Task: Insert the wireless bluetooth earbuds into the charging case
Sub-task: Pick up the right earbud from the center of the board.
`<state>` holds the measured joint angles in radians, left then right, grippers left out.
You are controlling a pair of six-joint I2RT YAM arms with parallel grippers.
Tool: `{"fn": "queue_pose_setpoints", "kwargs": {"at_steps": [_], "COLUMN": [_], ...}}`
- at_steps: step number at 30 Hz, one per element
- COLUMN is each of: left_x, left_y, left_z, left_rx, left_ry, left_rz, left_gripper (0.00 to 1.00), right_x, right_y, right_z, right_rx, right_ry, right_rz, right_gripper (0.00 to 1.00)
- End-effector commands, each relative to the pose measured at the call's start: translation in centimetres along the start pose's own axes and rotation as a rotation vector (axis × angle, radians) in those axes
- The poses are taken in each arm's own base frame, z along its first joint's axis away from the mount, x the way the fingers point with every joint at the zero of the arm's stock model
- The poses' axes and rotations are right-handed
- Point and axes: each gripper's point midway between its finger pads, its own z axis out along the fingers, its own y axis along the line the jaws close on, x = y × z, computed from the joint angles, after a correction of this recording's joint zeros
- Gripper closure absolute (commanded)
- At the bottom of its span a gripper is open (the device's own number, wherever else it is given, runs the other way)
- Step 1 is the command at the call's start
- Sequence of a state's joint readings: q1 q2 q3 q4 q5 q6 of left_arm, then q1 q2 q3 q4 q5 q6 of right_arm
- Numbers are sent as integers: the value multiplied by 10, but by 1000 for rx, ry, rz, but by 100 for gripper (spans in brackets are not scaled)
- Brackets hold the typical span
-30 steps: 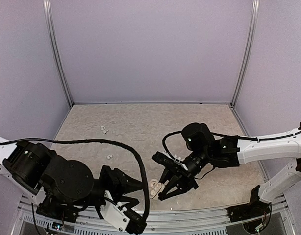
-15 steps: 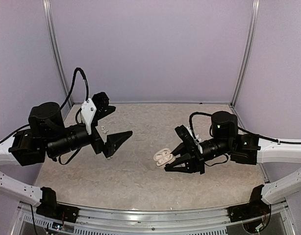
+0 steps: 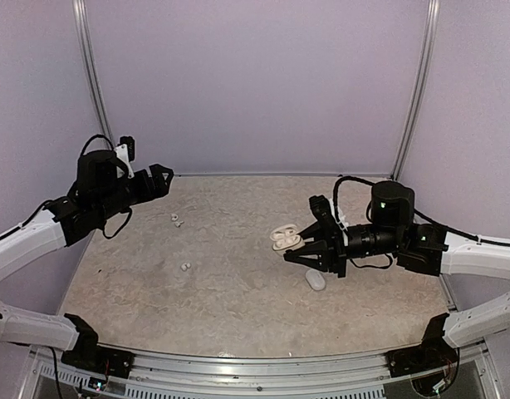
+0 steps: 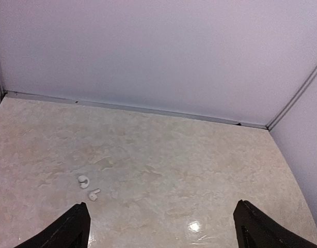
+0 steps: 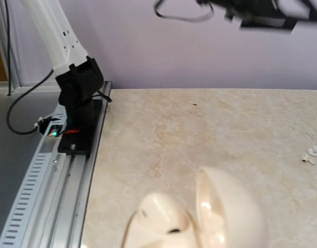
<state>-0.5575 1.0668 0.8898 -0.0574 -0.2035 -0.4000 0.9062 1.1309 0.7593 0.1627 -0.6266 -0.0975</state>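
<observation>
Enclosure: lavender walls (image 3: 255,83), aluminium corner posts (image 3: 414,91), glossy beige marbled tabletop (image 3: 238,320).

Counts: charging case ×1, white oval pebble ×1, small white pieces ×3, arms ×2.

The charging case (image 3: 283,239) is hinged open with a dark spot on one half. It sits at 2 o'clock from table centre, clamped in the right gripper (image 3: 296,248).

The oval pebble (image 3: 315,280) lies at 4 o'clock.

Wireless bluetooth earbuds: two pieces (image 4: 83,181) (image 4: 93,194) lie just beside each other at 10 o'clock. A third (image 3: 184,267) lies alone at 9 o'clock.

The left gripper (image 4: 161,203) is near the 10 o'clock corner, jaws wide, holding nothing.
</observation>
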Motion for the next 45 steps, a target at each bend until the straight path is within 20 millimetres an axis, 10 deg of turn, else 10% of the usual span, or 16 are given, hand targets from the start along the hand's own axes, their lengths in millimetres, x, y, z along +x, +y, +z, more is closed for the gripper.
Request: {"fn": "queue_pose_setpoints", "kwargs": {"at_steps": [1,19,34,45], "left_x": [39,155,181,196], "left_y": [73,131,141,148], "left_z": [25,104,164,172], "left_rx": [-179,-275,-295,-399], "left_ry": [160,371,426,464], "left_rz": [-171,-162,-129,-35], "left_gripper": [7,48,58,62], "right_x": [-5,-1,2,5], "right_y": [-5,-3,-4,-4], "right_z": [-8,-5,-5,-3], "right_rx": [38,20,23,19], "right_ry": [-20,-13,-1,7], "right_rz": [-34,-15,-9,-2], "right_gripper": [100,100,100,100]}}
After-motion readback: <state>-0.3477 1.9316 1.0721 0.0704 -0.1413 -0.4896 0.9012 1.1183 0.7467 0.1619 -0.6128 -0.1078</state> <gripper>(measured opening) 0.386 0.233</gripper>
